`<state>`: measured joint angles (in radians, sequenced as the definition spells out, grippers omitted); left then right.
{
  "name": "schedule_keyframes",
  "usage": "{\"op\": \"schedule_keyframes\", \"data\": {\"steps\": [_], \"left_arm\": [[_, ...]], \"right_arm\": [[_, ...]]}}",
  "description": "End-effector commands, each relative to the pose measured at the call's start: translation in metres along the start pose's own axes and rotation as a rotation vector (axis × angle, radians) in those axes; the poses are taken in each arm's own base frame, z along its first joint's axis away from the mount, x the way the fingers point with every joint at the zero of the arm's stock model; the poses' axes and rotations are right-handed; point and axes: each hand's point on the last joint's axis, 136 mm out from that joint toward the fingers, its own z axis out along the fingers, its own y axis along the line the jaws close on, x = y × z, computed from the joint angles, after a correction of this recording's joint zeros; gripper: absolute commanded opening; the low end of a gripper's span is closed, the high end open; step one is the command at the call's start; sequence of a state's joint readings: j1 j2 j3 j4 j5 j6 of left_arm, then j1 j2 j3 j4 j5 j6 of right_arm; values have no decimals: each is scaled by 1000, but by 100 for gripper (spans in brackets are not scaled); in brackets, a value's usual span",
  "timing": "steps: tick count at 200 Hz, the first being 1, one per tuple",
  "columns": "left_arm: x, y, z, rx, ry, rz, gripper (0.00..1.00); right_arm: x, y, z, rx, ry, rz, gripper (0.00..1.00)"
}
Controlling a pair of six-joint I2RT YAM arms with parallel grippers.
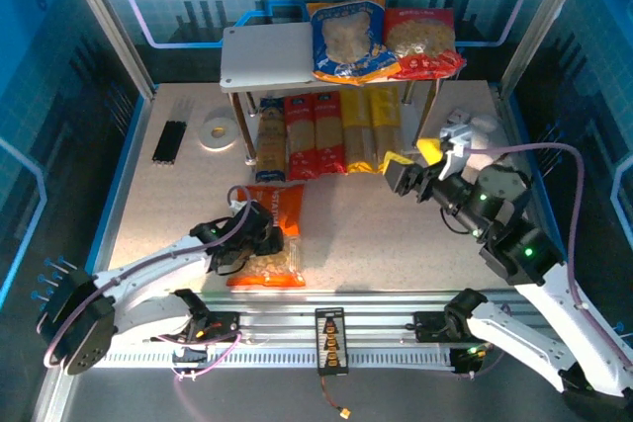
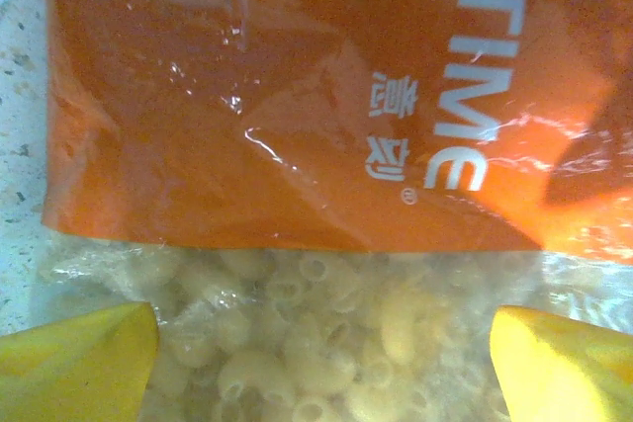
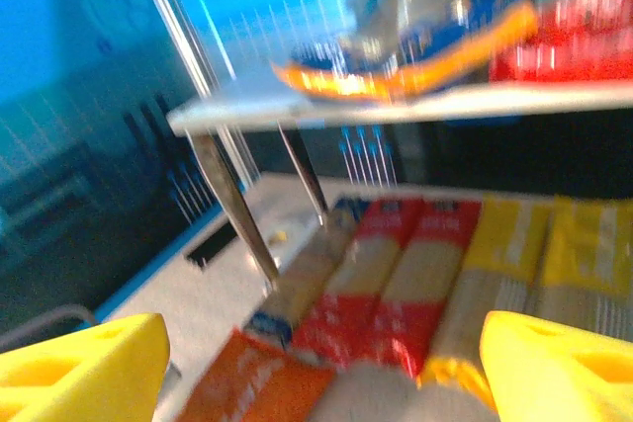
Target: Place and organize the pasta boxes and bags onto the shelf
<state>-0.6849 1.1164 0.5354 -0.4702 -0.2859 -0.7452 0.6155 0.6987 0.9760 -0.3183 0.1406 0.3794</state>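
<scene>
Orange macaroni bag [image 1: 287,210], marked "TIME", lengthwise near-far, window end toward tabletop's near edge; left gripper [image 2: 321,348] wide above; right gripper [image 3: 321,363] wide, empty.

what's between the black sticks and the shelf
A white ring lies on the table between the black sticks and the shelf; the top external view shows it.
</scene>
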Motion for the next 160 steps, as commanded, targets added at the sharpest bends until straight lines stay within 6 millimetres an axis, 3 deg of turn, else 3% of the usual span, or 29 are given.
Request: {"op": "schedule_keyframes", "data": {"steps": [1, 66, 80, 106, 160], "left_arm": [[-10, -7, 4, -16, -20, -13, 92], [-5, -23, 34, -56, 67, 35, 91], [-2, -25, 39, -66, 90, 52, 83], [4, -27, 46, -71, 126, 73, 56], [11, -29, 45, -57, 169, 97, 35]], "right_arm": [[13, -4, -10, 17, 31, 46, 83], [13, -11, -24, 41, -2, 37, 83], [15, -13, -24, 46, 0, 39, 83], [18, -16, -25, 62, -1, 36, 84], [13, -19, -28, 77, -17, 29, 84]]}}
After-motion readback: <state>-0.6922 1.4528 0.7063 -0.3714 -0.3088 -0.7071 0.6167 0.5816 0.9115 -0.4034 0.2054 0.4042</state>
